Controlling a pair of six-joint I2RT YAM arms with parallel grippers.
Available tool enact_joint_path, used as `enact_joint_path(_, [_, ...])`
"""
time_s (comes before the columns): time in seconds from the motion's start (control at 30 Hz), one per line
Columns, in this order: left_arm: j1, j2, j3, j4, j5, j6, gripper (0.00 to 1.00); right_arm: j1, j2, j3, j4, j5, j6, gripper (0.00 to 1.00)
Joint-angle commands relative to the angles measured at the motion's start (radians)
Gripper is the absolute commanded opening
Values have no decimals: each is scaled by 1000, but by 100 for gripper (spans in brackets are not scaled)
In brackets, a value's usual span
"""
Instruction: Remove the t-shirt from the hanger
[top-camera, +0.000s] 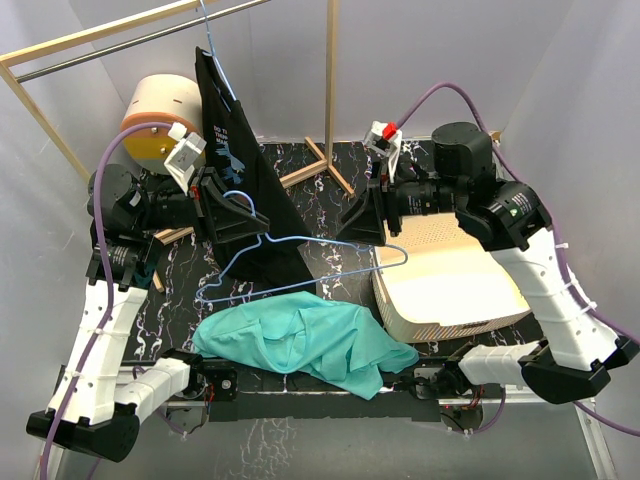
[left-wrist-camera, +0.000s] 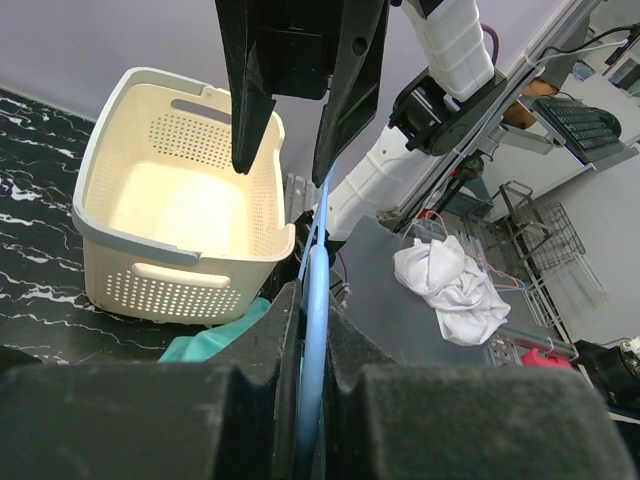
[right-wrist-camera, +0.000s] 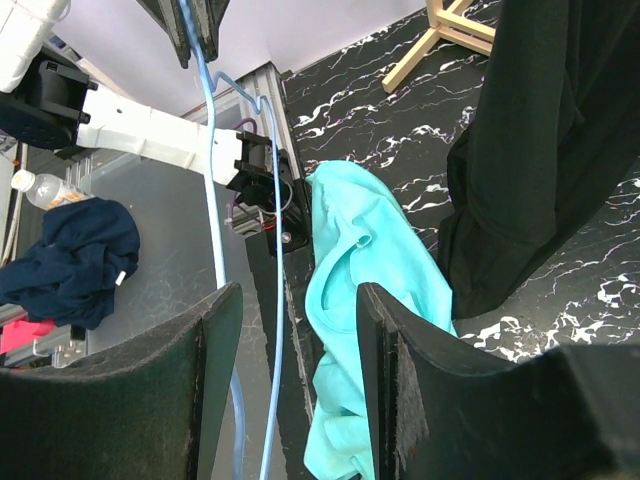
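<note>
One teal t-shirt (top-camera: 300, 345) lies crumpled on the table (top-camera: 175, 275), clear of the blue wire hanger (left-wrist-camera: 315, 290). Left gripper (top-camera: 243, 215) is clamped on that hanger; right gripper (top-camera: 360, 225) stands parted, empty. The shirt looks soft and light, best pinched at a raised fold.

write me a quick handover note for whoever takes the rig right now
Left gripper: shut on the wire of the blue hanger.
Right gripper: open, the wire running through the gap between its fingers, not clamped.
Teal t-shirt: off the hanger, crumpled on the table at the near edge.
Done: shirt removed.
Left: probably only setting the bare hanger down.
</note>
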Motion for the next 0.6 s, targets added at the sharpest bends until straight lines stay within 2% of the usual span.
enact_joint_path(0.0, [4, -9, -2, 38, 14, -15, 0, 6, -38, 39, 38, -2, -10, 51])
enact_joint_path(0.37, [3, 7, 4, 42, 4, -19, 0, 6, -42, 33, 49, -64, -10, 51])
enact_joint_path(0.57, [4, 34, 20, 91, 4, -55, 0, 9, -39, 17, 36, -49, -19, 51])
